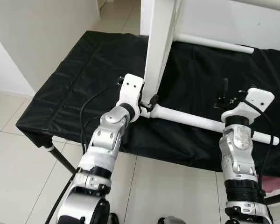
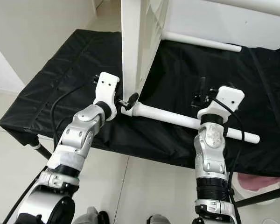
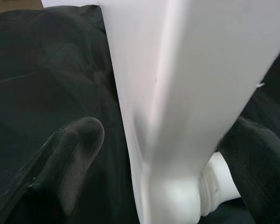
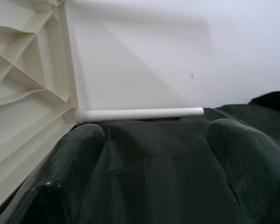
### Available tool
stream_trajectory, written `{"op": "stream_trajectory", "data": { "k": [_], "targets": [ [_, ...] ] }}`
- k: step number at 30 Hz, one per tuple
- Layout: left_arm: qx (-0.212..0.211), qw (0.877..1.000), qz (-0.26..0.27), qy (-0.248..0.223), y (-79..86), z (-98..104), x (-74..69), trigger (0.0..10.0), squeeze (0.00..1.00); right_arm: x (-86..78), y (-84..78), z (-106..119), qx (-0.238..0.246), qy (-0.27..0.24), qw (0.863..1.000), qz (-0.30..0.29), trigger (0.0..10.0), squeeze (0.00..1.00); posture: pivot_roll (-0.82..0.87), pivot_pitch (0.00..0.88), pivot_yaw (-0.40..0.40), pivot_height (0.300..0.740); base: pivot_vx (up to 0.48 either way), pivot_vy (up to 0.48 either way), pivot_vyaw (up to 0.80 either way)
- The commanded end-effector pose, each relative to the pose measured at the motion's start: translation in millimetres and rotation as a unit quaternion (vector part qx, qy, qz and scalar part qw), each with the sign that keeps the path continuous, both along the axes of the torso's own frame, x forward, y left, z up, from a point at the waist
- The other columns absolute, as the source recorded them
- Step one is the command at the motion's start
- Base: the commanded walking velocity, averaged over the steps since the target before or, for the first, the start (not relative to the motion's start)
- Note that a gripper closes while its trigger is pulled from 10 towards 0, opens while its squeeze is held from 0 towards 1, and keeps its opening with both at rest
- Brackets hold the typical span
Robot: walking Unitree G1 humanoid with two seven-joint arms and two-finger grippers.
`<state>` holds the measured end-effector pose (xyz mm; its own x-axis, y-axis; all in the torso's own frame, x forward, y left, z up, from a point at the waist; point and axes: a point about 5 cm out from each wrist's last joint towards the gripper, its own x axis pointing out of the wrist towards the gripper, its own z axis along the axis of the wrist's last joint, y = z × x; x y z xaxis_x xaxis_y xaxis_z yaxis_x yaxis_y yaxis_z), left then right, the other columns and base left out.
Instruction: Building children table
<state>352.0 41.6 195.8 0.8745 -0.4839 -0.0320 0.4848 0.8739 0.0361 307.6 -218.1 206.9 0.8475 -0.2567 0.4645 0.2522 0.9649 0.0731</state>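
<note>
The white plastic tabletop (image 1: 158, 42) stands on edge at the upper centre of the left eye view, its lower corner resting on the black-covered bench (image 1: 74, 84). One leg (image 1: 203, 122) is already seated in that corner socket and runs from the corner toward the lower right of the frame, roughly parallel to the bench's near edge. A second leg (image 1: 214, 43) projects from the far corner toward the upper right.

The left gripper (image 1: 149, 103) is at the lower corner. In the left wrist view its fingers (image 3: 74, 149) are spread to either side of the corner post, apparently bracketing it; whether the pads press on the plastic cannot be confirmed from this angle. The left forearm rises steeply from the lower left, wrist bent toward the panel.

The right gripper (image 1: 224, 95) hovers just beyond the near leg's midsection, fingers (image 4: 79, 154) held apart with nothing between them, pointing toward the far leg. The right forearm stands nearly vertical at lower right.

The near leg lies directly beneath the right wrist, so the right arm is the closer one for turning or pressing it home.
</note>
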Motion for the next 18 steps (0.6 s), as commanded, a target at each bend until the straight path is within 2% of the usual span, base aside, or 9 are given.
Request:
{"op": "stream_trajectory", "data": {
  "k": [1,11,18],
  "targets": [
    [-0.006,0.999,0.049,-0.001,-4.1,1.3,2.9,10.0,0.0,-1.0,4.0,-0.9,0.0,0.004,1.0,0.007,10.0,0.0,-0.14,0.154,0.069,0.74,0.0,0.0,0.0],
    [-0.034,0.998,0.044,-0.018,-19.0,18.0,7.5,10.0,0.0,-2.0,5.7,1.5,-0.009,0.007,1.0,0.01,10.0,0.0,-0.15,0.162,0.074,0.74,0.0,0.0,0.0],
    [-0.047,0.998,0.042,-0.018,-31.7,16.9,4.8,10.0,0.0,-0.5,6.8,2.9,-0.007,0.007,1.0,0.01,10.0,0.0,-0.16,0.151,0.072,0.74,0.0,0.0,0.0]
  ]
}}
